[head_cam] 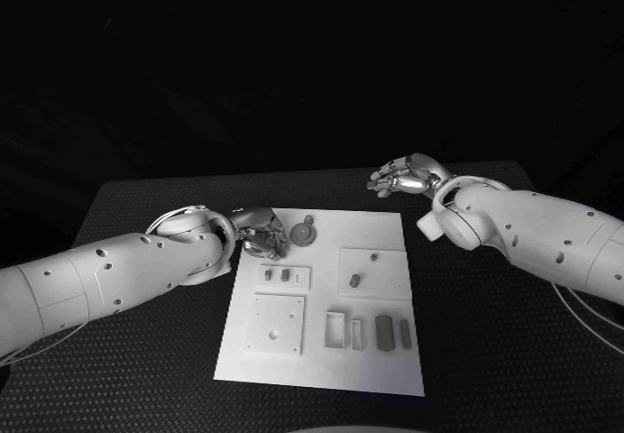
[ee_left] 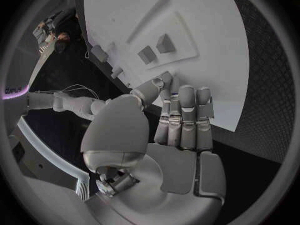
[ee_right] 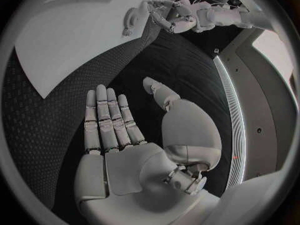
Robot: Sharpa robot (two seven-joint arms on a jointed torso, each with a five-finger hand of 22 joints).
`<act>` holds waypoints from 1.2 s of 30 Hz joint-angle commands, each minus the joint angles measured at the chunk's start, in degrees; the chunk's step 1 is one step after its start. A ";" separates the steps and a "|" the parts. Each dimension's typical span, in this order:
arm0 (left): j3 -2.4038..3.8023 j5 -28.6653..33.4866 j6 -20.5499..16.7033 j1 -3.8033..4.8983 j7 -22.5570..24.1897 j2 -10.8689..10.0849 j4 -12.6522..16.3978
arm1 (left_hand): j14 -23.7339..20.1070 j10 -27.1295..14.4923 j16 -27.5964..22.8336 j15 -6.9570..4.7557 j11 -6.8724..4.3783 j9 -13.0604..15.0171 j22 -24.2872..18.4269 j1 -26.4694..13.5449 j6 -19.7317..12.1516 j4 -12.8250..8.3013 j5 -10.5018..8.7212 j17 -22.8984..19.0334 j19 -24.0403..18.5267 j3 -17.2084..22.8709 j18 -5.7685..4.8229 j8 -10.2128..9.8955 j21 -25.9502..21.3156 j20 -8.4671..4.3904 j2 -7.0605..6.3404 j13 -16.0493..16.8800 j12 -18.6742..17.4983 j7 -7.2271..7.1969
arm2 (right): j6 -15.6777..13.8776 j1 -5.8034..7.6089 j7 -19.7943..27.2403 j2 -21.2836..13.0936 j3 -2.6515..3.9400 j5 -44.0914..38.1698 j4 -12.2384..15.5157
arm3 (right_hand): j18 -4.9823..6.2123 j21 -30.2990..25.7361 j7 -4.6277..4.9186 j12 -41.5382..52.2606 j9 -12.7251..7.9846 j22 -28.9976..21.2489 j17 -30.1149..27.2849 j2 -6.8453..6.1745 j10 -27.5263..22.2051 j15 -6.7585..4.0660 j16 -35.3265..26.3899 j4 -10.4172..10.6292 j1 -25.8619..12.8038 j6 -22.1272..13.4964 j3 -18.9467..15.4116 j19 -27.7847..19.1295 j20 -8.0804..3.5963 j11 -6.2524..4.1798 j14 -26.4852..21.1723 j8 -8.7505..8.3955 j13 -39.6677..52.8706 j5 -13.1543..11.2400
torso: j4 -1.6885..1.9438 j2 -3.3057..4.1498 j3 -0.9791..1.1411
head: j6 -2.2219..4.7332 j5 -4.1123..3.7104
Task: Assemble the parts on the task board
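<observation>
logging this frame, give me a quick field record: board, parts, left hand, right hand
board: white task board, flat on the black table
parts: small grey parts on the board; round gear-like part near its far edge
left hand: left hand at the board's far left corner, beside the round part; hold unclear
right hand: right hand open, raised beyond the board's far right corner

White task board (head_cam: 332,361) lies flat mid-table, small grey parts (head_cam: 384,330) on it.
</observation>
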 commanded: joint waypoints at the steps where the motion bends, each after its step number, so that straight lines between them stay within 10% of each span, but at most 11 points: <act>1: -0.24 0.20 2.10 -0.27 -0.06 0.38 0.25 | 0.13 0.50 0.40 -0.13 0.00 0.06 1.16 -0.09 0.87 -0.07 -0.20 0.07 0.41 0.21 0.89 0.40 0.32 -2.78 0.45 -0.01 -0.21 0.34 | 0.84 -0.03 0.45 0.04 0.02 0.07 0.03 | 0.40 -0.30 1.18 -0.29 -0.09 0.09 -0.07 0.03 0.54 0.33 -0.19 0.21 -0.26 -0.05 -0.15 0.39 0.07 -0.03 -0.22 0.26 0.00 0.15 | 0.03 0.01 0.02 | -0.03 -0.08; 29: -0.47 -1.89 3.58 -0.26 -1.73 0.37 0.48 | -0.28 0.32 0.43 -0.03 0.10 -0.07 1.16 0.12 0.54 -0.18 -0.28 0.02 0.14 0.22 0.86 0.05 0.44 -2.74 0.12 -0.06 -0.63 0.49 | 0.85 -0.03 0.42 0.00 0.02 0.06 0.00 | 0.40 -0.41 1.16 -0.33 -0.12 0.17 -0.08 0.04 0.55 0.34 -0.20 0.21 -0.28 -0.06 -0.18 0.42 0.07 -0.03 -0.23 0.28 0.00 0.14 | 0.03 0.01 0.00 | -0.21 -0.19; 36: -0.46 -1.39 2.53 -0.26 -2.01 0.02 0.71 | -1.62 -1.14 0.33 0.71 0.85 -1.35 1.13 1.57 -5.49 -0.29 -1.60 -0.18 -1.00 -0.04 0.78 -3.23 0.33 -2.12 -2.12 -0.30 -1.82 2.15 | 0.80 -0.03 0.42 -0.04 0.02 0.05 -0.01 | 0.40 -0.44 1.16 -0.34 -0.13 0.18 -0.08 0.01 0.55 0.34 -0.20 0.19 -0.27 -0.07 -0.18 0.41 0.07 -0.03 -0.24 0.28 0.00 0.13 | 0.03 0.01 -0.02 | -0.20 -0.20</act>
